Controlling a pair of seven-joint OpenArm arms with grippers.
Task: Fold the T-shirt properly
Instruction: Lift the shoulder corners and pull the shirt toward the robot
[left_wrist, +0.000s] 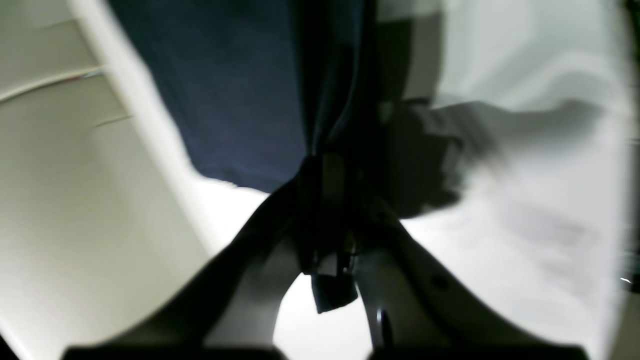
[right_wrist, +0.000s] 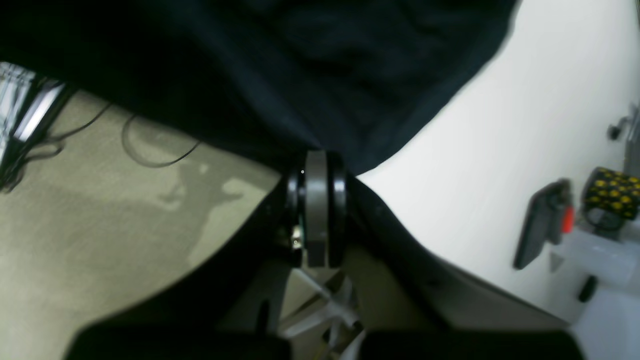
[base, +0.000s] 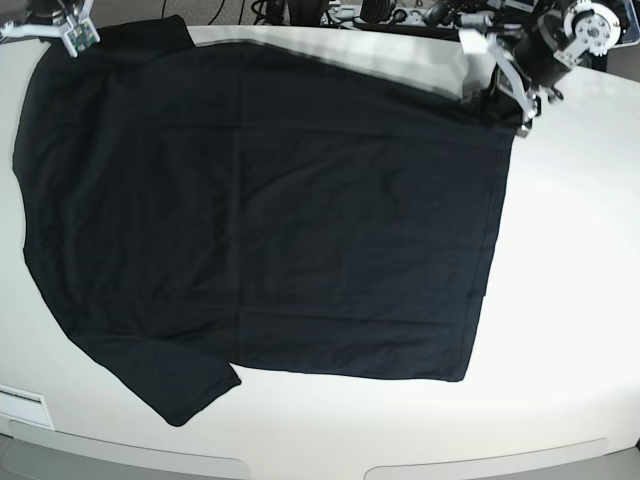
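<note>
Pinching a corner of the black T-shirt (base: 340, 220) in my left gripper (base: 515, 122), I have my right gripper (right_wrist: 317, 160) closed on its edge too. The shirt spreads across the white tabletop (base: 570, 330) between my arms, one sleeve (base: 180, 385) angled out at the near side.

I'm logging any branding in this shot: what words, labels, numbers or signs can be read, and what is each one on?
No text can be read in any view.
The T-shirt: no print or label shows on its visible cloth.
The white patch at the table's near left in the base view: too small to tell whether it bears any text.
</note>
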